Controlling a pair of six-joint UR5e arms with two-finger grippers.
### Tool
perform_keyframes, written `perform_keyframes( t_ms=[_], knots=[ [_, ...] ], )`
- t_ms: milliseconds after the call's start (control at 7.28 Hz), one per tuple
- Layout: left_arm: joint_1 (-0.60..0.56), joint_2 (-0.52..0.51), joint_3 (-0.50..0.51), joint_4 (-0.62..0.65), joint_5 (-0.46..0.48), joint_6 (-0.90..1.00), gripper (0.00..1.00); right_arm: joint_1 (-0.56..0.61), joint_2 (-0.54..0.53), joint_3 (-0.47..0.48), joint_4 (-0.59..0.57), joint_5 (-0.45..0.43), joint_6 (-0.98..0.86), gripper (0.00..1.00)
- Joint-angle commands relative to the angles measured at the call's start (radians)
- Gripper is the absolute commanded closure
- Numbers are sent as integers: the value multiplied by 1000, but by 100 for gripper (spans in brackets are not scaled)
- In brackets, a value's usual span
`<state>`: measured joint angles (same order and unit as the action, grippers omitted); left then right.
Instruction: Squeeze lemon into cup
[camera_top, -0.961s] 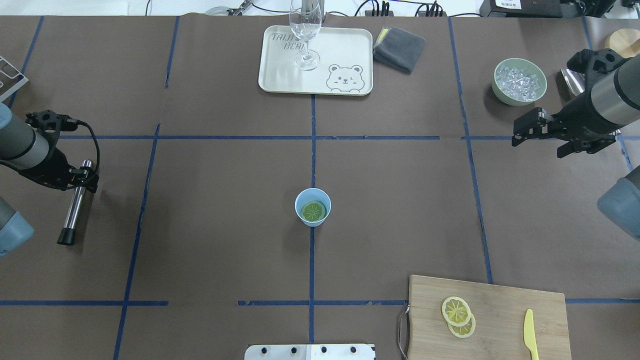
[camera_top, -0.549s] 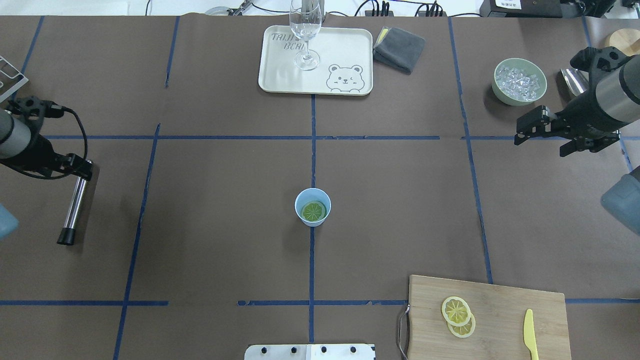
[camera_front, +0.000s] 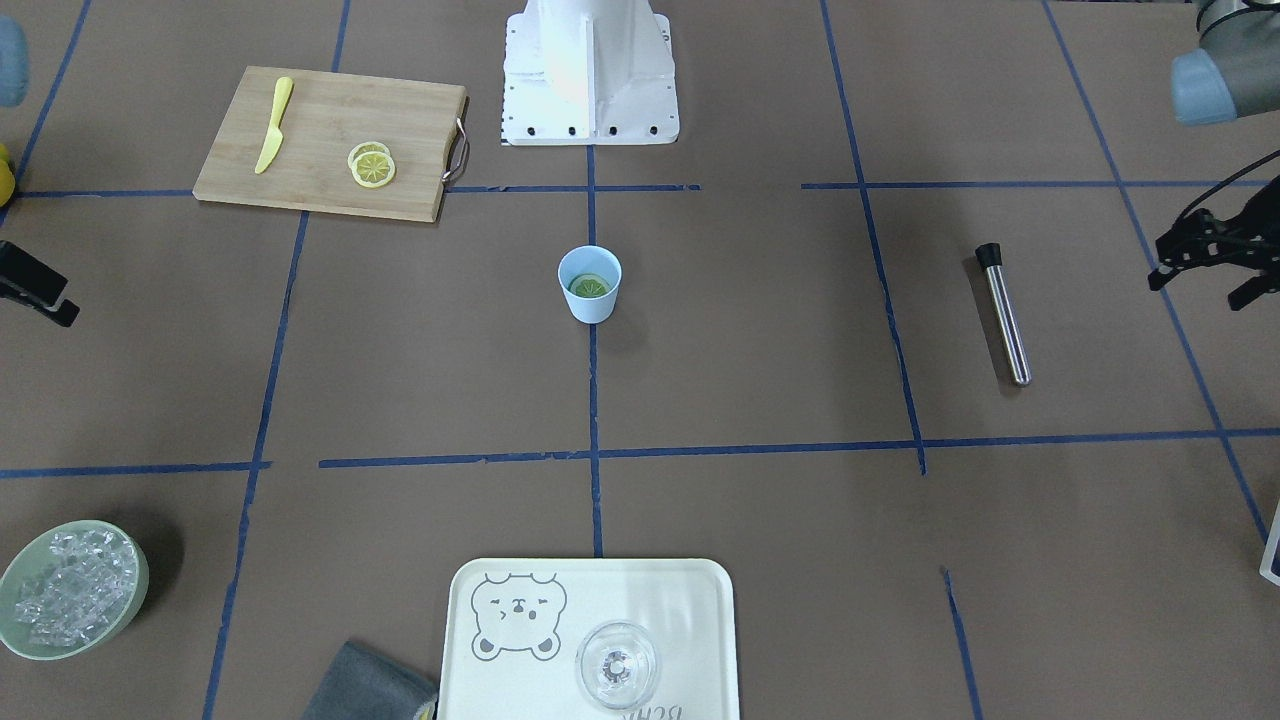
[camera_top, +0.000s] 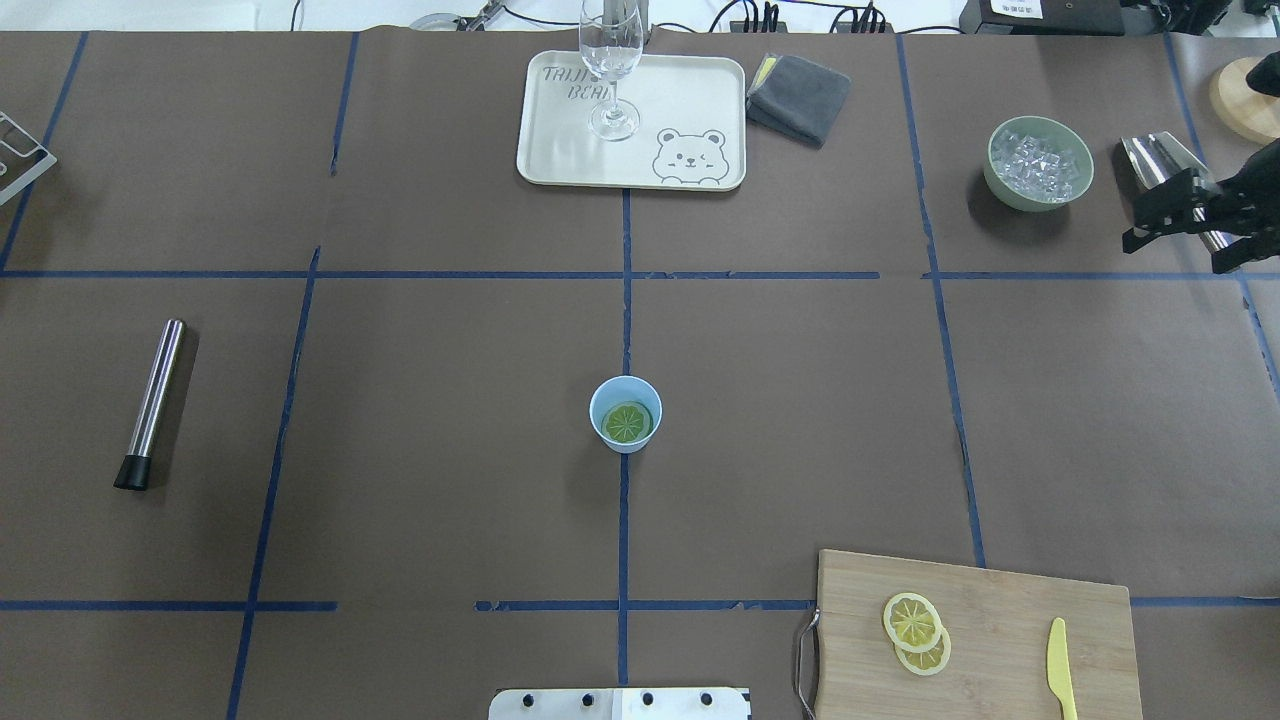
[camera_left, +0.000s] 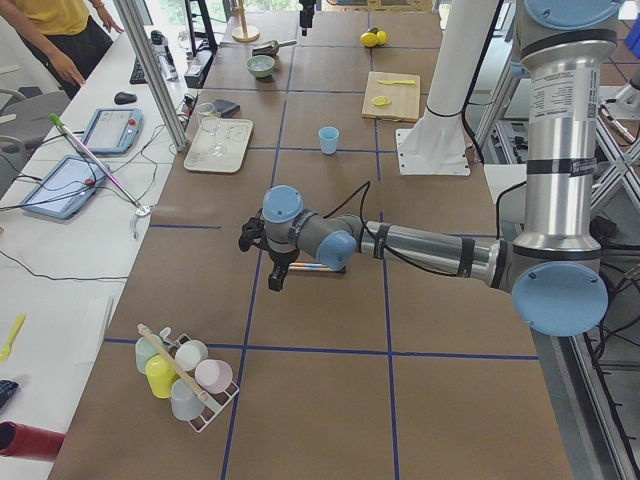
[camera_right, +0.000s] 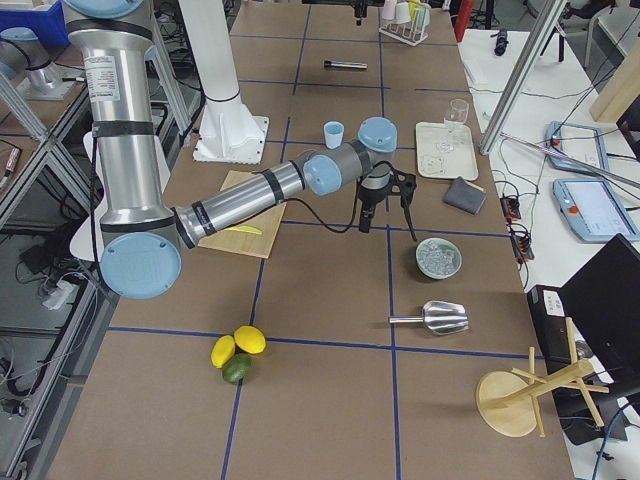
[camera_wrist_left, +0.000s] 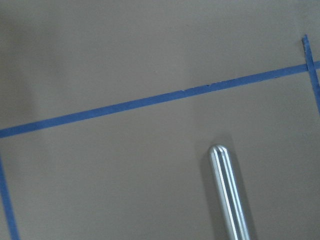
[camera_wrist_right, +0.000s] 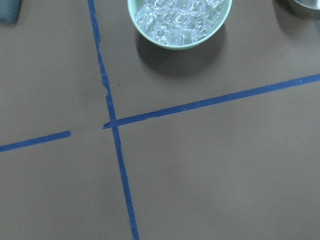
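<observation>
A thin round yellow lemon slice lies flat in the bottom of the small light-blue tapered cup, which stands upright and alone at the middle of the brown paper-covered table, on one of its blue tape lines. Both arms stand well apart from it at opposite ends. The left gripper hangs with its fingers spread and nothing between them, just beyond a steel rod with a black cap that lies loose on the paper. The right gripper is likewise parted and empty, near a pale-green bowl of ice cubes. Judged from this, the work looks done or all but done: the slice is in the cup and no tool is engaged (whether any juice came out cannot be made out). Two more lemon slices sit overlapping on a wooden cutting board beside a yellow plastic knife, untouched. The only legible writing is on a cream tray with a bear drawing, which appears to read "TAIJI" over "BEA", the rest hidden by a clear stemmed glass standing on it.
</observation>
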<state>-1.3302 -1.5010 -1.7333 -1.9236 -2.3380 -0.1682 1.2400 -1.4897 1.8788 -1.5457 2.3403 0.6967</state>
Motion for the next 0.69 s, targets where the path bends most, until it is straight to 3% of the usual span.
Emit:
perform_keyframes(
  t_ms=[0, 412, 549],
  knots=[
    [-147, 13, 21, 103, 5, 235, 0, 132, -21, -155, 1, 17, -312, 0],
    [-204, -51, -1, 468, 5, 309, 0, 237, -49, -289, -1, 19, -680, 0],
    [-207, -50, -27, 515, 6, 343, 0, 239, -53, -293, -11, 19, -715, 0]
  ],
)
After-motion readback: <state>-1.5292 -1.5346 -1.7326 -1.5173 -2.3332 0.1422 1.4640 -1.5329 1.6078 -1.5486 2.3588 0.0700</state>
